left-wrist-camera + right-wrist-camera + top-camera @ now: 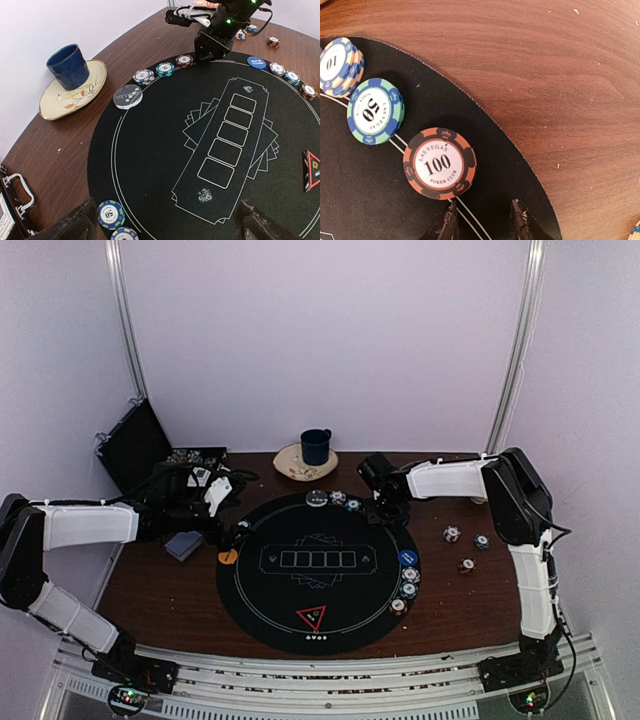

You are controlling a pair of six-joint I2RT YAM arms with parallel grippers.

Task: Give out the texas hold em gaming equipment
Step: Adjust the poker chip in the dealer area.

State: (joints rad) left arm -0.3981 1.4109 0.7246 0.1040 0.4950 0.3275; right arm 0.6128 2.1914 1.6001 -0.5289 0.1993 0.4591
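Note:
Poker chips ring the black round mat (340, 630). An orange-and-black 100 chip (440, 162) lies on the mat's edge just ahead of my right gripper (484, 216), which is open and holds nothing. Beside it lie a green-blue 50 chip (375, 111) and a blue stack (340, 65). My left gripper (165, 227) hangs wide open over the mat's left side, with two chips (111, 214) by its left finger. A clear disc (317, 498), a blue button (408, 557), an orange disc (228, 556), the triangle marker (312, 618) and the card deck (184, 544) show from above.
A dark blue mug (316, 446) stands on a saucer (290, 468) behind the mat. An open black case (135, 445) sits at the back left. Three loose chips (466, 565) lie on the brown table right of the mat.

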